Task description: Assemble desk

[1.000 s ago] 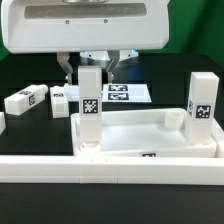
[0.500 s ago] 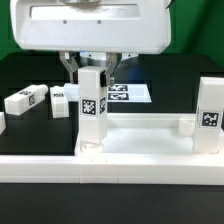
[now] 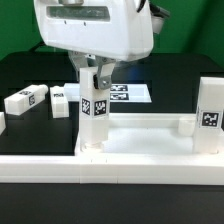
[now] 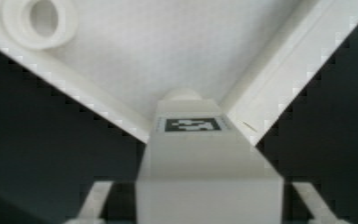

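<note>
Clearly, an upright leg point(image 3: 93, 112) is clasped near its top by the gripper point(image 3: 92, 70), whose fingers point(image 4: 98, 203) are pressed against opposite faces. It is stood at the corner of the desk top point(image 3: 140, 128) at nine o'clock in the exterior view. A second leg point(image 3: 210, 118) is stood at three o'clock; two loose legs point(image 3: 25, 100) are laid beyond nine o'clock
</note>
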Tool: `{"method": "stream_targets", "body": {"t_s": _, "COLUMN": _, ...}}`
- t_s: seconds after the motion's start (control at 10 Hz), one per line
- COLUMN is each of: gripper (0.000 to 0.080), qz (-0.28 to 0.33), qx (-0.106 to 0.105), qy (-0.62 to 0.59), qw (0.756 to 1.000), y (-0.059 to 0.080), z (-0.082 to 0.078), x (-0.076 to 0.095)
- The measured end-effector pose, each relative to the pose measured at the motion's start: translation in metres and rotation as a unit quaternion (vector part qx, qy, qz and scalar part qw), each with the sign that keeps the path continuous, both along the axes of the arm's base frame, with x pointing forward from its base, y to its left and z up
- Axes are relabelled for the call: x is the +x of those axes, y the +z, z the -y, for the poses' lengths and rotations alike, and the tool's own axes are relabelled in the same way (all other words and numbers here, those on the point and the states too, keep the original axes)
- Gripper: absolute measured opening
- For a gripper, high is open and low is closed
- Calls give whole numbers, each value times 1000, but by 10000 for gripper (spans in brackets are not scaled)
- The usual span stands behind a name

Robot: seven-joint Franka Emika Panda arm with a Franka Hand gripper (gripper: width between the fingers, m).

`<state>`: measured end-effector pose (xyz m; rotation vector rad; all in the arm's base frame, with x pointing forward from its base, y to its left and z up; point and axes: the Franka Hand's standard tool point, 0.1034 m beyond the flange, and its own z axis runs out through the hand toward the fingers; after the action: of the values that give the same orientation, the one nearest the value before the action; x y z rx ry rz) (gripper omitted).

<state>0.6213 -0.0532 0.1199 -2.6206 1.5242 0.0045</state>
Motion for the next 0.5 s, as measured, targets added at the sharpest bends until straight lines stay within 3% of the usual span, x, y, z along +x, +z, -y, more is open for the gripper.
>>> {"method": "stream_targets", "body": {"t_s": 0.3, "gripper": 291, "qz": -8, "qx": 14, "qy": -96, "qw": 995, "y": 0, "z": -3, "x": 0}}
{"method": "stream_targets", "body": {"t_s": 0.4, "gripper": 390, "qz": -7, "qx": 15, "qy": -86, "qw": 996, "y": 0, "z": -4, "x": 0}}
{"method": "stream_targets", "body": {"t_s": 0.5, "gripper": 390, "qz": -5, "qx": 14, "qy": -64, "qw": 998, "y": 0, "z": -4, "x": 1}}
